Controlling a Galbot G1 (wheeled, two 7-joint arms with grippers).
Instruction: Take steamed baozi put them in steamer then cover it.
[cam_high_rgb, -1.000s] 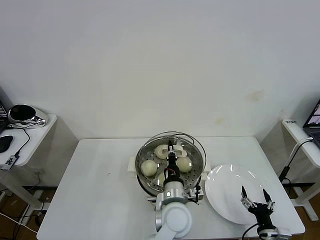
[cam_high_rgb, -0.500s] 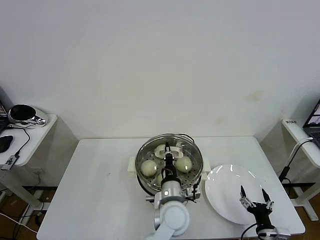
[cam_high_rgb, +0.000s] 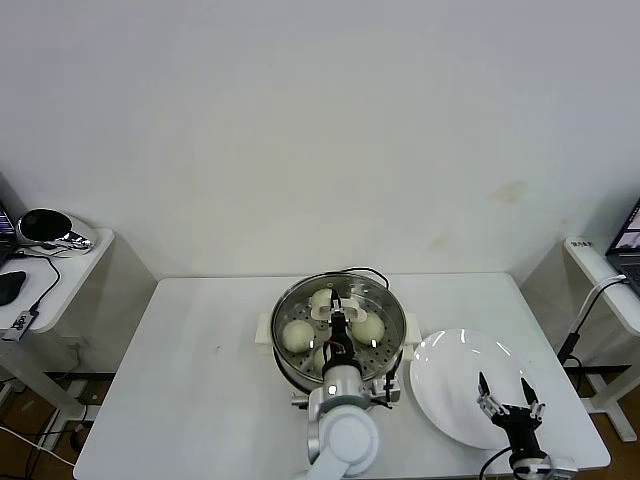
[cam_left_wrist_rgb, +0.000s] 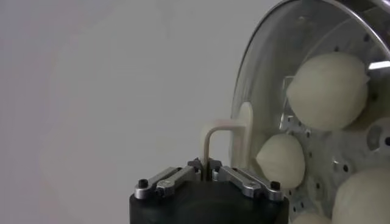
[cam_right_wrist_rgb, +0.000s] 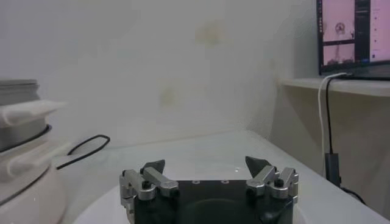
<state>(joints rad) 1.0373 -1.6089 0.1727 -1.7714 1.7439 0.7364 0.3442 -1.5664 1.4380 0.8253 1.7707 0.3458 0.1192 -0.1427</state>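
The worktop (cam_high_rgb: 200, 340) is seen from above and in front in the head view, with the steamer (cam_high_rgb: 338, 330) at lower centre. The left wrist view is set very close behind the left tool (cam_left_wrist_rgb: 208, 172), facing the cover (cam_left_wrist_rgb: 292, 91). The right wrist view looks level over the right tool (cam_right_wrist_rgb: 207, 173); the steamer is shared at its left edge.

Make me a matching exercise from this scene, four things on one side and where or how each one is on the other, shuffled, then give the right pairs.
Things:
1. baozi
2. cover
3. left pincer
4. right pincer

States:
A. open, above the white plate
B. shut on the cover's handle
C. inside the steamer, under glass
D. lying over the steamer

Pairs: 1-C, 2-D, 3-B, 4-A
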